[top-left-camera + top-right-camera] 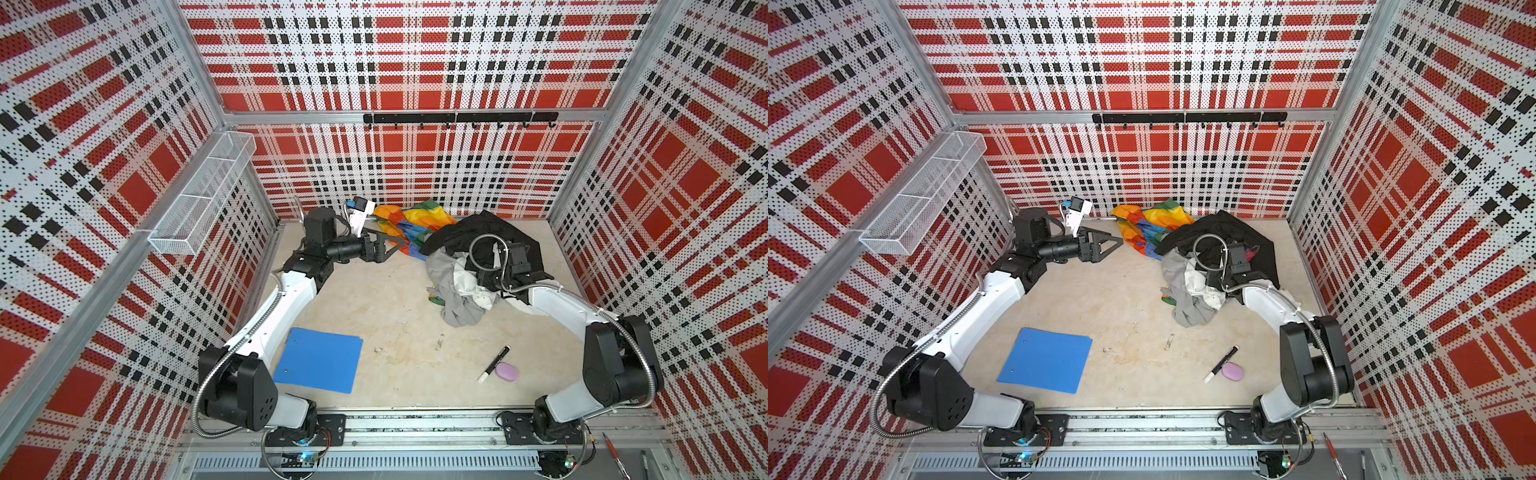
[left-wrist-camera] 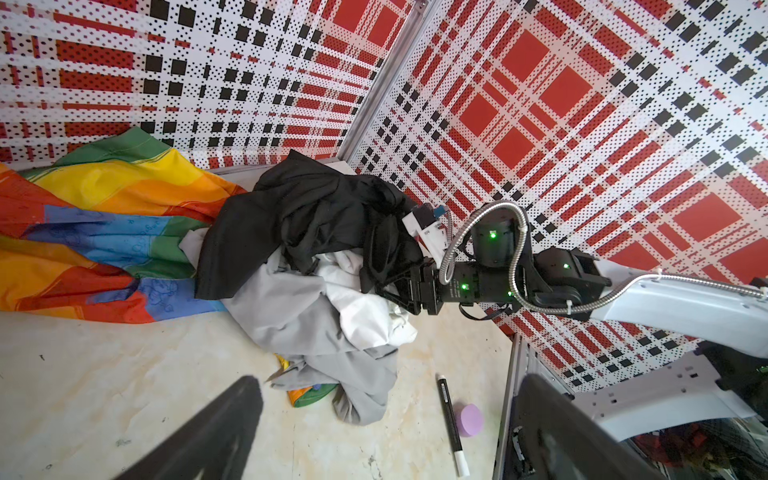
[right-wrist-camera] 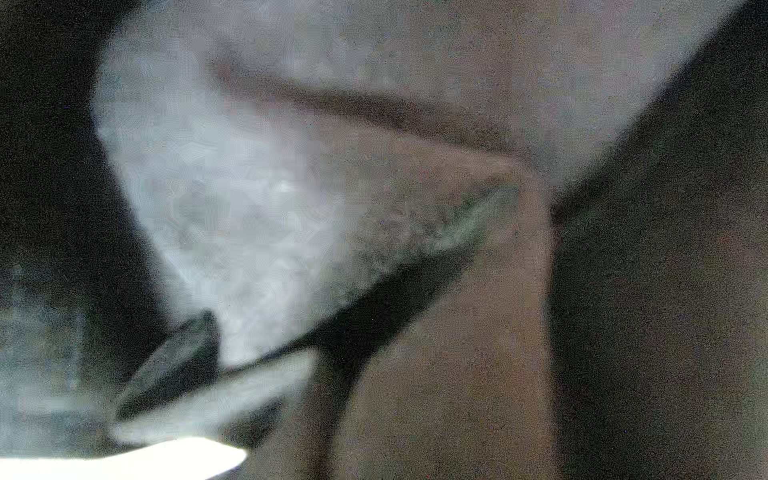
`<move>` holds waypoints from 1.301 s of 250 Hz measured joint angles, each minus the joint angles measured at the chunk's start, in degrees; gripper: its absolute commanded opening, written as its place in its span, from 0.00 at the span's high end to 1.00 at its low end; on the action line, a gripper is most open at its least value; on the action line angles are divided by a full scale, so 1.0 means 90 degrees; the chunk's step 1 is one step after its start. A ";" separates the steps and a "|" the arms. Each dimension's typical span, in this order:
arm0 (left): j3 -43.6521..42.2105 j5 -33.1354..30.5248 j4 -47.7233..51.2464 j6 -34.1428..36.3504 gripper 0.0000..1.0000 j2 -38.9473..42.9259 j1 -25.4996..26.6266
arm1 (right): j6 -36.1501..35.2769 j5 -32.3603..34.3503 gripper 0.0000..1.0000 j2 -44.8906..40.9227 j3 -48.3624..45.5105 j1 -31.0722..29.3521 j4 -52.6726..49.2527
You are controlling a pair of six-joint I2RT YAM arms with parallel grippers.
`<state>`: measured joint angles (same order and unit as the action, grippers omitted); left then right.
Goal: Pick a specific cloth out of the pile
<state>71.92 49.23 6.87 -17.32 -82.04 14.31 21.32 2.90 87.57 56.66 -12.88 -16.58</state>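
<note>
My two arms look the same. The left arm (image 1: 286,299) and the right arm (image 1: 557,305) both have smooth white shells, with big round black joints (image 1: 253,390) in between. A shiny silver bendy hose (image 2: 498,203) runs along each arm, tied on with little white straps. The left gripper (image 1: 397,245) is black with pointy triangle fingers (like a bird's beak). Its wrist has a small white camera box (image 1: 359,210) with a blue patch. I can see tiny green lights (image 2: 492,235) on the right arm's black wrist. Black plates (image 1: 332,428) with screws sit under both arms.
</note>
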 measured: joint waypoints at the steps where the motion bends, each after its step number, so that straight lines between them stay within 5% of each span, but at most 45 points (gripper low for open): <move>1: 0.0000 0.0000 0.0000 0.0000 0.01 0.0000 0.0002 | 0.0010 0.0056 0.33 -0.0019 0.0000 -0.0002 -0.0017; 47: 0.0000 -0.0019 0.0002 -0.0002 0.01 0.0000 0.0005 | -0.0209 0.1188 0.15 -0.0753 0.0223 -0.0362 -0.0673; 86: 0.0000 -0.0027 0.0002 -0.0002 0.01 0.0000 0.0005 | -0.0350 0.1787 0.13 -0.1090 0.0760 -0.1197 -0.0916; 173: 0.0000 -0.0170 0.0007 0.0029 0.01 0.0002 0.0005 | -0.0600 0.1834 0.22 -0.0704 0.1579 -0.2288 -0.1005; 325: -0.0041 -0.0345 0.0202 0.0282 0.01 0.0039 -0.0486 | -0.0736 0.1753 0.47 0.1734 0.2977 -0.2249 -0.1290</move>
<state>71.55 46.13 8.69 -14.79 -81.69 9.93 14.70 18.68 103.18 83.46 -33.12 -28.18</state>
